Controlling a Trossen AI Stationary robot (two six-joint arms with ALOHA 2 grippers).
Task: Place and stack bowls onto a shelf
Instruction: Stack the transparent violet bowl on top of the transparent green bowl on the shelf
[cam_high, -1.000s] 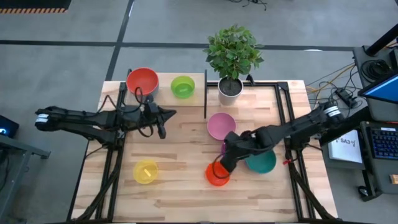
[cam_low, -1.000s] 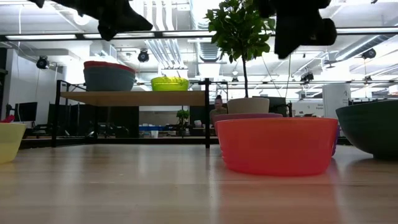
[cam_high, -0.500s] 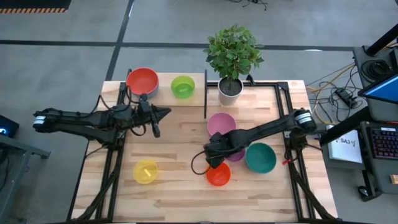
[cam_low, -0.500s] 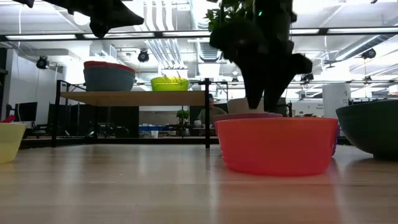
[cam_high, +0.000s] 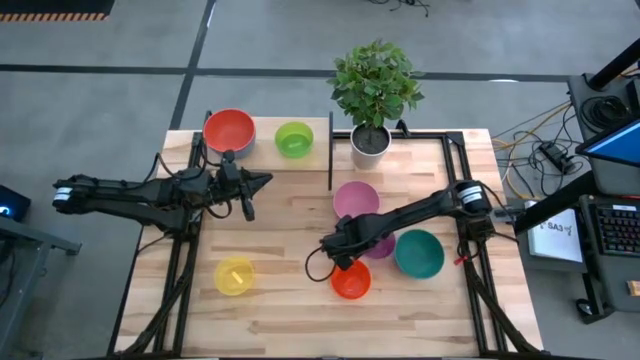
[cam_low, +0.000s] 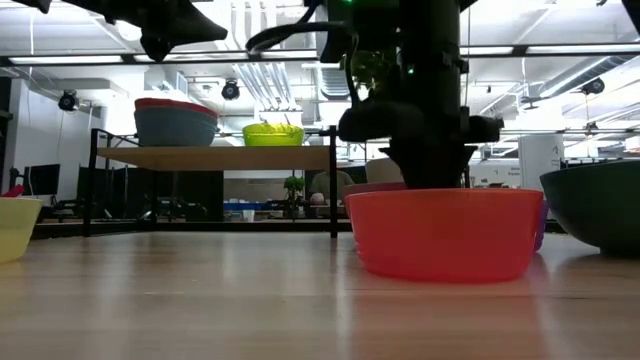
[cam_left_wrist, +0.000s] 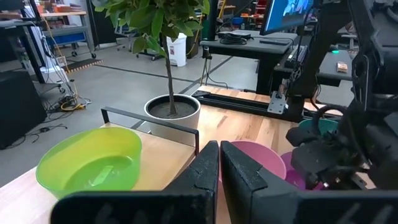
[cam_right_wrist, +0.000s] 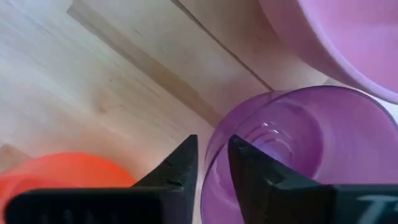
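My right gripper (cam_high: 335, 252) (cam_right_wrist: 211, 146) is low on the purple bowl (cam_high: 380, 250), whose base rests on the table between the pink bowl (cam_high: 356, 200), the teal bowl (cam_high: 419, 253) and the orange bowl (cam_high: 351, 282). The arm hides most of the purple bowl in the high view. My left gripper (cam_high: 264, 182) (cam_left_wrist: 219, 163) hovers shut near the shelf (cam_high: 262, 150). On the shelf sit a red bowl (cam_high: 229, 130), stacked in a bluish one (cam_low: 175, 126), and a green bowl (cam_high: 294, 138). A yellow bowl (cam_high: 234, 275) sits near the table's near left. My right gripper has the purple bowl's rim (cam_right_wrist: 216, 130) on the side toward the orange bowl (cam_right_wrist: 62, 177). One finger (cam_right_wrist: 249, 171) is inside the bowl and the other (cam_right_wrist: 181, 163) outside. The fingers come from above, pointing down. The bowl stays on the table.
A white plant pot (cam_high: 370, 143) with a leafy plant stands at the far edge, just right of the shelf's black divider (cam_high: 330, 150). Black frame rails (cam_high: 462, 190) run along both table sides. Bare wood (cam_high: 290, 240) lies between the yellow and orange bowls.
My right gripper has moved from above the orange bowl toward the table's left and slightly farther away, then come down onto the purple bowl's rim. My left gripper has drawn back a little toward the table's left edge. No bowl has moved.
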